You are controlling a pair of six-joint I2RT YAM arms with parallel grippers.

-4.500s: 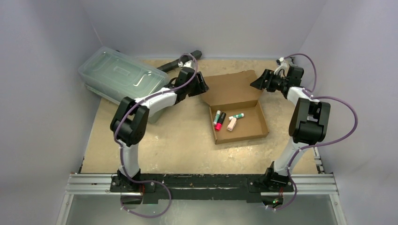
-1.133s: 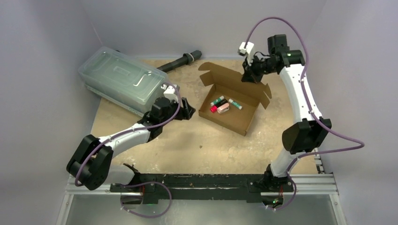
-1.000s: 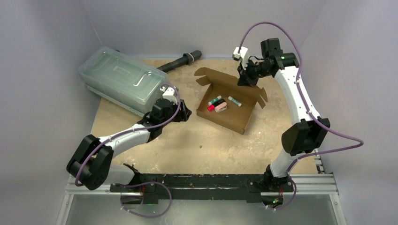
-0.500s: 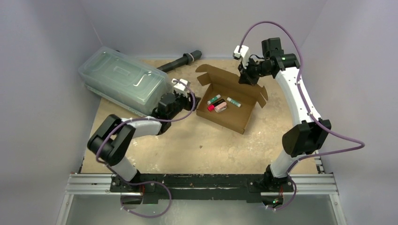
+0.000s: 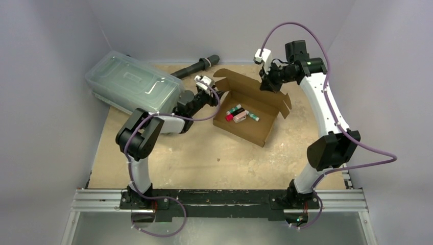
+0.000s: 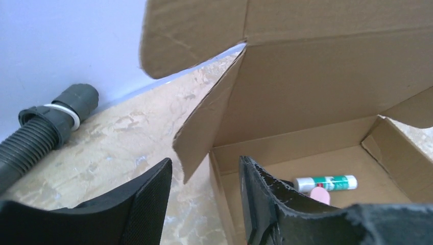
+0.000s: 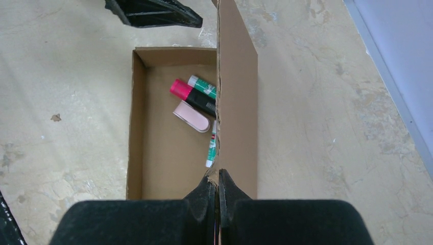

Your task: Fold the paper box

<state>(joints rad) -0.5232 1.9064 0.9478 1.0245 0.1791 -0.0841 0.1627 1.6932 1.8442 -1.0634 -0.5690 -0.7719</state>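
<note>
The paper box (image 5: pixel 255 128) is a brown cardboard mailer lying mid-table with its lid (image 5: pixel 246 87) raised. My right gripper (image 5: pixel 266 84) is shut on the lid's top edge; in the right wrist view the fingertips (image 7: pixel 218 179) pinch the lid (image 7: pixel 237 102) edge-on above the box floor (image 7: pixel 163 153). My left gripper (image 5: pixel 213 98) is open at the box's left corner. In the left wrist view its fingers (image 6: pixel 148 204) straddle the side flap (image 6: pixel 204 132) without touching it. Inside lie a red-and-black tube (image 7: pixel 191 97), a pink piece (image 7: pixel 191 116) and two green-and-white sticks (image 7: pixel 210 150).
A clear greenish lidded container (image 5: pixel 133 87) stands at the back left, close behind my left arm. A dark ribbed hose (image 5: pixel 196 66) lies along the back wall, and shows as the hose (image 6: pixel 41 127) in the left wrist view. Enclosure walls ring the table.
My left arm has swung from the left middle of the table up to the box's left corner. The right gripper keeps its hold on the raised lid, almost still.
</note>
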